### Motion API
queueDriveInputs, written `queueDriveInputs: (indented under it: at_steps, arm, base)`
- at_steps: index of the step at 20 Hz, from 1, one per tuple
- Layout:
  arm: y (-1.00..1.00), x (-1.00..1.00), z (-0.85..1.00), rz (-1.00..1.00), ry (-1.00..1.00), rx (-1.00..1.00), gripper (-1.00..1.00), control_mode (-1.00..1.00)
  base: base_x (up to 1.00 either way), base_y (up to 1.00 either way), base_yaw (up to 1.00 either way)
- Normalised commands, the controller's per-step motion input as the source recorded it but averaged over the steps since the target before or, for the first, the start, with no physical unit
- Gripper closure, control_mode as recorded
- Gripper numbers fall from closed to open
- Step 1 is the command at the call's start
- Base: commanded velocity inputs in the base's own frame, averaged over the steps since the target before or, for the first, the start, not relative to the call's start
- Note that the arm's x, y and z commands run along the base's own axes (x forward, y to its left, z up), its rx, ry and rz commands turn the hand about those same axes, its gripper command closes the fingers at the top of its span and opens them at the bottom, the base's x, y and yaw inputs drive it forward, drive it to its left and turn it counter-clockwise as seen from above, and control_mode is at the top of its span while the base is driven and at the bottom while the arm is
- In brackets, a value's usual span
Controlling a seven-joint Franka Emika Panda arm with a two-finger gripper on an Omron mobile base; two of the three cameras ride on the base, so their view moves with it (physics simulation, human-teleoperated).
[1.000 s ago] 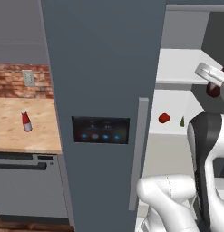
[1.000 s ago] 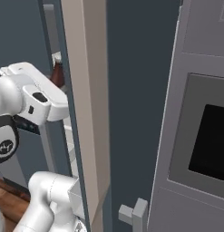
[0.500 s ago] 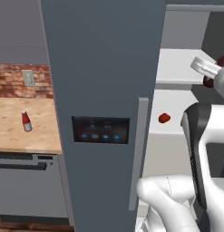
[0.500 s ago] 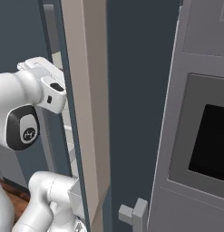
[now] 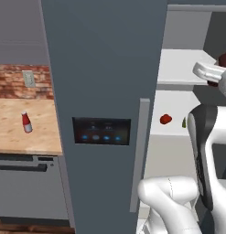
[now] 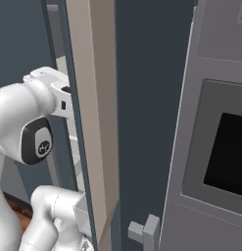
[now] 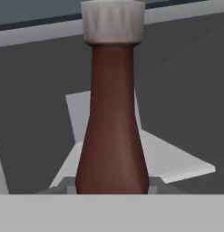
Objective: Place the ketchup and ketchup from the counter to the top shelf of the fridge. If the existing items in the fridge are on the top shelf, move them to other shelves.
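Note:
My gripper (image 5: 214, 73) is at the far right, level with the fridge's top shelf (image 5: 178, 68), shut on the dark brownish-red ketchup (image 5: 224, 59). In the hand view this white-capped bottle (image 7: 112, 127) stands upright between my gripper's (image 7: 111, 188) jaws, whose tips barely show at its base. The bright red ketchup (image 5: 26, 121) stands on the counter (image 5: 13, 141) at the left. On a lower white shelf lie the small red lump (image 5: 165, 119) and, beside it, the tiny dark-green thing (image 5: 183, 122).
The slate-grey fridge door (image 5: 100, 68) with its lit panel (image 5: 101, 131) and long handle (image 5: 138, 151) stands between the counter and the open fridge inside. My white arm (image 5: 206, 151) fills the lower right. The door's edge (image 6: 93, 122) hides my gripper's tips in the right base view.
My hand has shifted only a little with the dark ketchup, staying about level with the top shelf. The arm's elbow is still in front of the lower shelf.

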Motion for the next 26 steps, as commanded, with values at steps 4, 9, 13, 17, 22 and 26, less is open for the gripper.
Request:
queueDriveInputs:
  at_steps: [4, 9, 13, 17, 22, 26]
  arm:
    - [-0.02, 0.01, 0.02, 0.00, 0.00, -0.15, 1.00, -1.00]
    - [-0.01, 0.01, 0.00, -0.01, 0.06, -0.12, 1.00, -1.00]
    - [-0.11, 0.04, 0.02, 0.00, 0.12, -0.08, 1.00, -1.00]
    - [-0.03, 0.01, 0.03, 0.00, 0.16, -0.05, 1.00, -1.00]
    - [0.00, 0.05, 0.00, 0.00, 0.05, 0.00, 1.00, -1.00]
    - [-0.03, 0.12, 0.00, 0.00, 0.00, 0.00, 1.00, -1.00]
  base:
    - [0.00, 0.00, 0.00]
    - [0.00, 0.00, 0.00]
    - [0.00, 0.00, 0.00]
    - [0.00, 0.00, 0.00]
    - [0.00, 0.00, 0.00]
    - [0.00, 0.00, 0.00]
